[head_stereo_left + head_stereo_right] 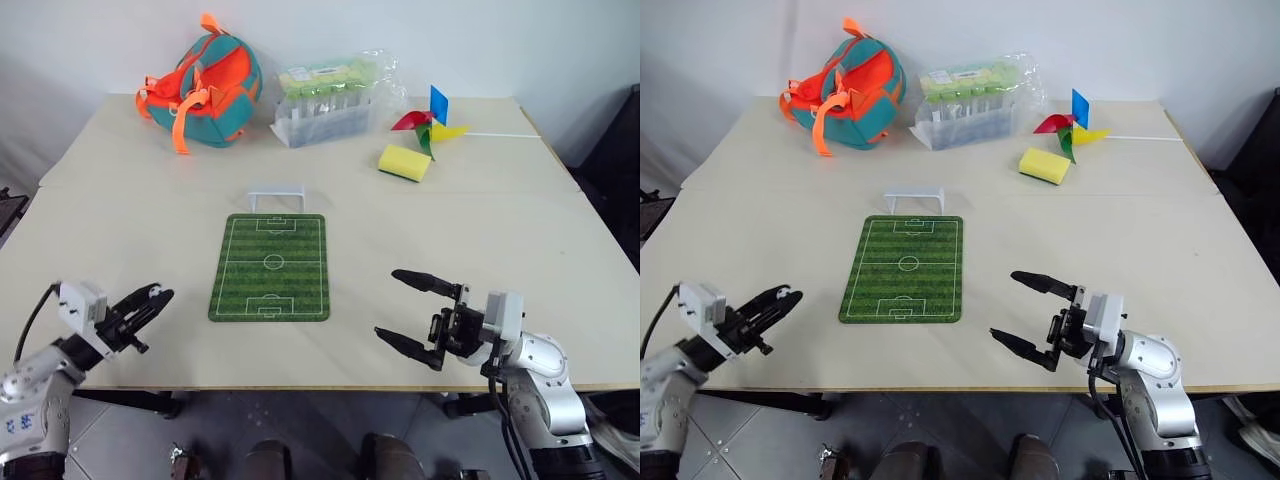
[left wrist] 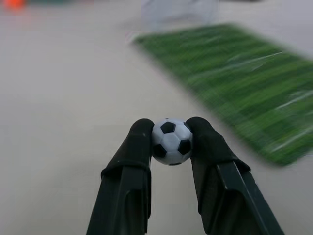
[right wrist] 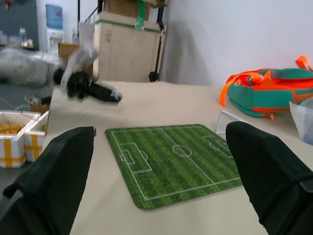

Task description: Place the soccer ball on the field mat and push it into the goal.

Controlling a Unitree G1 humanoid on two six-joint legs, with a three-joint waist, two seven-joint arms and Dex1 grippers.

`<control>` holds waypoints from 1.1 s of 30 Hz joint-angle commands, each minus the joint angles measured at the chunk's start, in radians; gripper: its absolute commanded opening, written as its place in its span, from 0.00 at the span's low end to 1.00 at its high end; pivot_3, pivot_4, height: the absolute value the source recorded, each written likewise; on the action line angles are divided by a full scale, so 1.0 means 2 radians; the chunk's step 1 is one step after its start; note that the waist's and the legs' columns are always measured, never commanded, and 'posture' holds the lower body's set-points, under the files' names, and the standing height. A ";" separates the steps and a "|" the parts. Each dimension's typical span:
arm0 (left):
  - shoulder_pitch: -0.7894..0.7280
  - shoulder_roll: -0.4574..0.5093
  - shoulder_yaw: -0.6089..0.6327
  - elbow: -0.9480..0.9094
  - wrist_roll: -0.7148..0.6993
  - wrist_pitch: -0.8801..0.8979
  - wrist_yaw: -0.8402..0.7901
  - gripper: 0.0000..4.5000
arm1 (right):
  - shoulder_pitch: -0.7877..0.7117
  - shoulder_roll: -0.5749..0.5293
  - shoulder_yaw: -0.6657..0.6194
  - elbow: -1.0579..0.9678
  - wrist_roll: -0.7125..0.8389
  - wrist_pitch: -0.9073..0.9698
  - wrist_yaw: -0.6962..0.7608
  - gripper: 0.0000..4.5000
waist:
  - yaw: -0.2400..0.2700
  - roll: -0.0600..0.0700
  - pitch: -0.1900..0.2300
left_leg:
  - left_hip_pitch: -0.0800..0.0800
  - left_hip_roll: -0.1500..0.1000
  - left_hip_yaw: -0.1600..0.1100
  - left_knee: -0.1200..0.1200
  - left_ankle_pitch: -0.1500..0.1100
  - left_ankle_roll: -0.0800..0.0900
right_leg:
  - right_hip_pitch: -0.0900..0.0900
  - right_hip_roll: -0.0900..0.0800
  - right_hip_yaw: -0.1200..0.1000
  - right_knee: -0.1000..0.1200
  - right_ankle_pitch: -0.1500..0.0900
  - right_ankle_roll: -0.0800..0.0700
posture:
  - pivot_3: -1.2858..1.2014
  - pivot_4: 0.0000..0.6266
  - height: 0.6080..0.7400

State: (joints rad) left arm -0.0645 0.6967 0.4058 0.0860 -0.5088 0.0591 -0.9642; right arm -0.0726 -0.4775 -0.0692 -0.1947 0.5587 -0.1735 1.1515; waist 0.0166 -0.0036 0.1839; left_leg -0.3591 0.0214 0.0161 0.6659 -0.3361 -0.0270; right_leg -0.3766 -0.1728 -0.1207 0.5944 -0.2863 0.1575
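A pale beige table (image 1: 120, 220) stands against a white wall (image 1: 300, 30) (grey tiled floor (image 1: 130, 440) below).

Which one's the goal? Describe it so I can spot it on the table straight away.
Start at the green field mat in the middle of the table. Just beyond the mat's far short edge, toward the backpack and the bag of tubes, stands the goal. It is a low, wide white frame, the only bare white thing there.
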 commanded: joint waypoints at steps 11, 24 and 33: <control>-0.209 -0.025 -0.243 0.117 0.139 -0.102 -0.137 0.19 | 0.042 -0.072 -0.064 -0.016 0.031 0.013 0.044 1.00 | -0.001 0.001 0.000 | 0.000 0.001 0.003 -0.001 0.000 0.000 | 0.000 0.002 0.001 -0.001 0.000 0.000 | 0.52 0.24 1.00; -0.240 -0.043 -0.249 0.198 0.156 -0.143 -0.150 0.19 | 0.094 -0.064 -0.074 -0.036 0.029 -0.012 0.030 1.00 | 0.005 0.001 0.000 | 0.000 0.001 0.003 0.000 -0.001 0.001 | 0.000 0.002 0.002 -0.001 0.000 0.000 | 0.52 0.24 1.00; -0.237 -0.051 -0.238 0.195 0.142 -0.146 -0.149 0.69 | 0.099 -0.064 -0.071 -0.048 0.034 -0.008 0.027 1.00 | 0.004 0.001 0.000 | 0.000 0.001 0.003 0.000 -0.001 0.001 | 0.000 0.002 0.002 -0.001 0.000 0.000 | 0.52 0.24 1.00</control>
State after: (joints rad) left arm -0.5361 0.5946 -0.0930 0.4887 -0.2063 -0.2200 -1.2590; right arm 0.1243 -0.6110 -0.1975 -0.2527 0.6060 -0.1766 1.2087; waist 0.0246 -0.0016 0.1843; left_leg -0.3582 0.0244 0.0221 0.6667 -0.3372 -0.0260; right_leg -0.3770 -0.1687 -0.1168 0.5926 -0.2857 0.1584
